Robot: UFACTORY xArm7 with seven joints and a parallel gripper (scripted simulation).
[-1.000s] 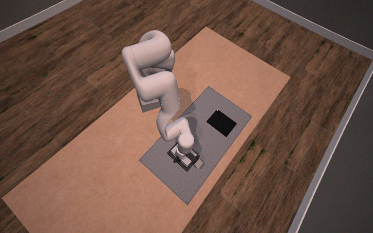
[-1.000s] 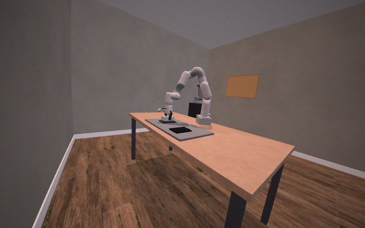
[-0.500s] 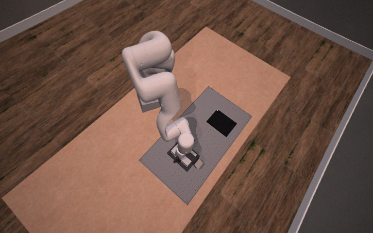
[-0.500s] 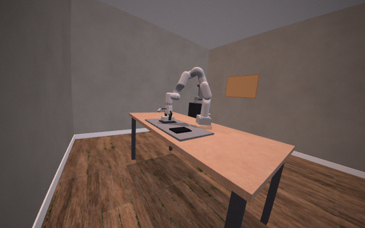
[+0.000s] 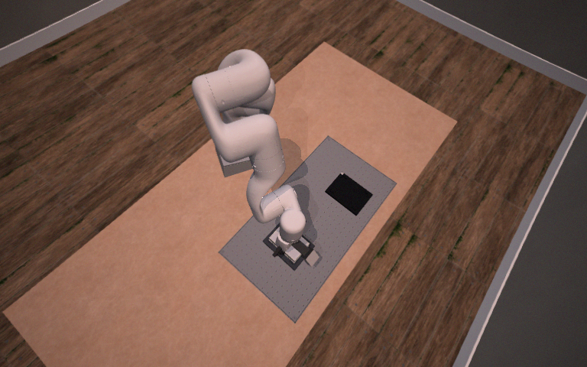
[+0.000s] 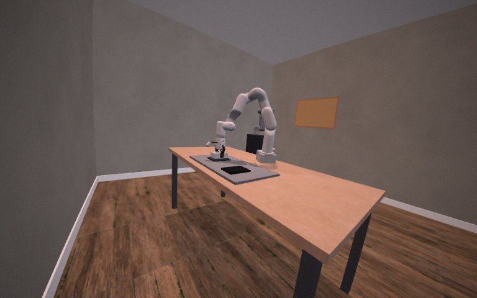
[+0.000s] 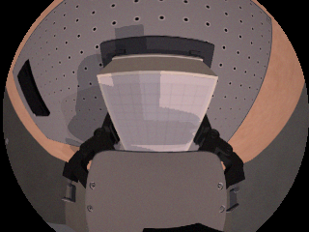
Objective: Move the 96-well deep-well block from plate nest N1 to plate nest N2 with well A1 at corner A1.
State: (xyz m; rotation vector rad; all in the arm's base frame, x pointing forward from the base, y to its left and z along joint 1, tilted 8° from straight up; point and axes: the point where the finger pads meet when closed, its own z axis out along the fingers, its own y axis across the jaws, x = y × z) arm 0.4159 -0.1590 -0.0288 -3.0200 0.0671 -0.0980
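The white deep-well block (image 7: 157, 110) fills the middle of the wrist view, with my gripper (image 7: 156, 109) shut on its two long sides. The dark plate nest N2 (image 7: 157, 48) shows just beyond and under the block, which looks slightly raised above it. In the top view the block (image 5: 291, 247) is mostly hidden under my wrist (image 5: 290, 225), over nest N2. The black nest N1 (image 5: 348, 193) lies empty further along the grey perforated baseplate (image 5: 309, 225). In the exterior view my gripper (image 6: 221, 151) is on the block (image 6: 218, 154), and N1 (image 6: 235, 169) is nearer the camera.
The arm's base (image 5: 235, 164) stands on the tan table top beside the baseplate. A dark box (image 6: 254, 143) stands behind the table near the base. An orange board (image 6: 316, 112) hangs on the wall.
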